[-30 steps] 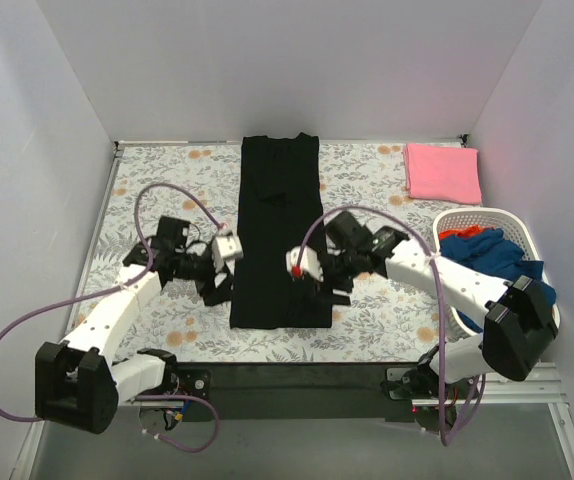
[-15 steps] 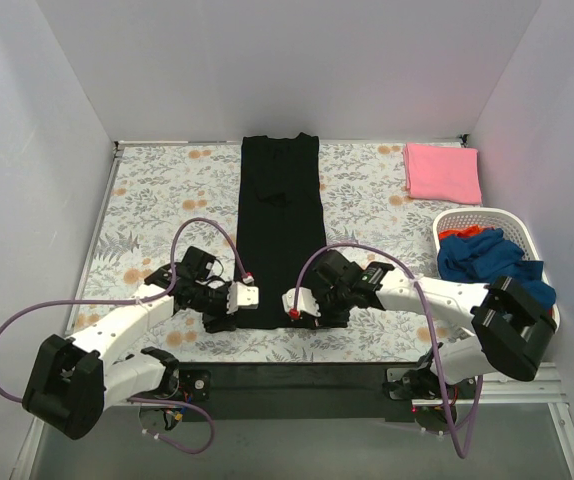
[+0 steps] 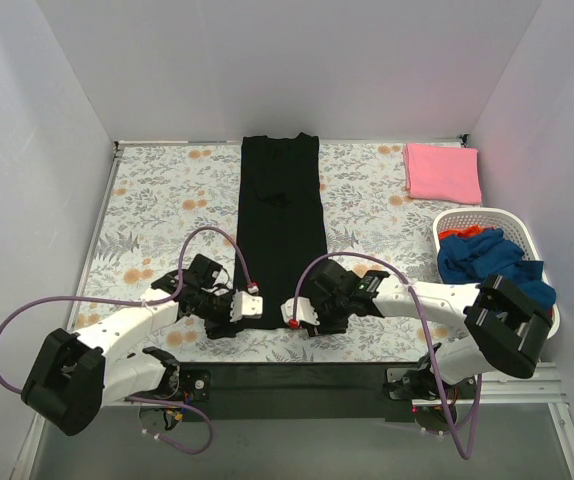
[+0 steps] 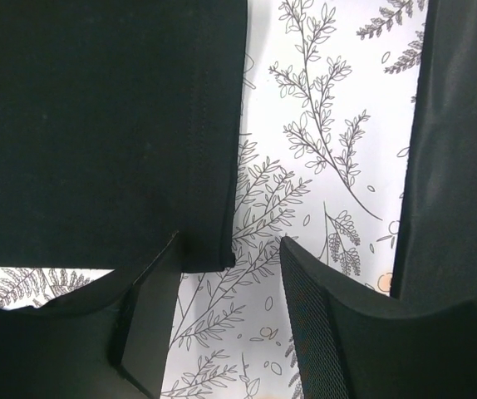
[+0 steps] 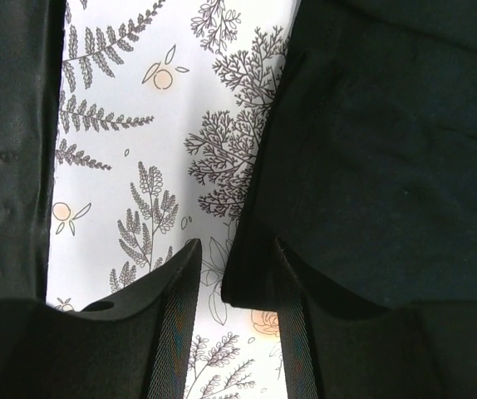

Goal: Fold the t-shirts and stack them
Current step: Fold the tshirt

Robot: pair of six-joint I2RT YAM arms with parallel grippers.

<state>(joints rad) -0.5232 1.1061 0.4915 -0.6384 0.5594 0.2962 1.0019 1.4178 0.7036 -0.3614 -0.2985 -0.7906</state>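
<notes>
Arms pulled back toward 6 o'clock; left tool [image 4: 228, 274], right tool [image 5: 237, 259] both open, straddling black t-shirt [image 3: 280, 200] hem corners, likely to pinch for lengthwise fold.

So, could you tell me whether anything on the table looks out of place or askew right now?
Nothing really stands out. The black t-shirt lies as a straight, flat strip down the middle, the folded pink garment sits squarely in the far right corner, and the blue clothes are heaped in the white basket, bulging over its rim.
</notes>
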